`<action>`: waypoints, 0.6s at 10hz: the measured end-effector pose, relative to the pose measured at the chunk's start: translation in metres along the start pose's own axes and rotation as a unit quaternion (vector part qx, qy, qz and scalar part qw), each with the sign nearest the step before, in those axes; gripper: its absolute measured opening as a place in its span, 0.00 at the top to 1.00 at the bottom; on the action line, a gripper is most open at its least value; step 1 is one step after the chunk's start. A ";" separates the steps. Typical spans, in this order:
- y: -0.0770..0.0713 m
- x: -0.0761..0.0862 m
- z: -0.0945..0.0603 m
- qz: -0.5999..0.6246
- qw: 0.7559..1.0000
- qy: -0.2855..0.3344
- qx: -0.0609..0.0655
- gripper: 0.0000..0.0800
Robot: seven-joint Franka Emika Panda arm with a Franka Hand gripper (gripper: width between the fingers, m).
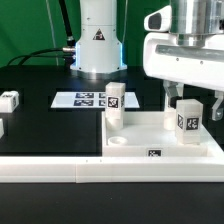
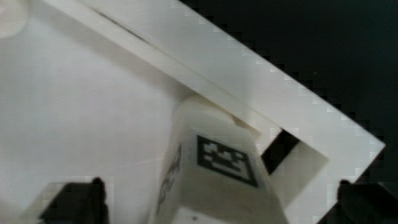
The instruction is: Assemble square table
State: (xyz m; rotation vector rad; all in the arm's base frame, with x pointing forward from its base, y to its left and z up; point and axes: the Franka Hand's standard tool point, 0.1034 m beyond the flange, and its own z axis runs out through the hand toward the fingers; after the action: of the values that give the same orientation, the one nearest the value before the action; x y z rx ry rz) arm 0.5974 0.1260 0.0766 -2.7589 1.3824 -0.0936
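Observation:
The white square table slab lies flat with its raised rim up and a tag on its front edge. One white tagged leg stands upright in the corner on the exterior view's left. A second tagged leg stands by the front corner on the exterior view's right. My gripper hangs over this second leg, open, with a finger on each side and a gap to each. In the wrist view the leg stands on the slab between my dark fingertips, close to the rim corner.
A loose leg lies on the black table at the exterior view's left, and another shows at the left edge. The marker board lies behind the slab. A long white border rail runs along the front. The robot base stands at the back.

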 end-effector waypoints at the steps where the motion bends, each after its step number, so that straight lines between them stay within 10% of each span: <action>1: 0.000 0.000 0.000 -0.039 0.999 0.001 0.001 0.19; 6: -0.001 -0.001 0.000 -0.224 0.975 0.001 0.001 0.19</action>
State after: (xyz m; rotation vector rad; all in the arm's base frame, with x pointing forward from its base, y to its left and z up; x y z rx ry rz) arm 0.5976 0.1269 0.0762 -3.0125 0.7330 -0.1148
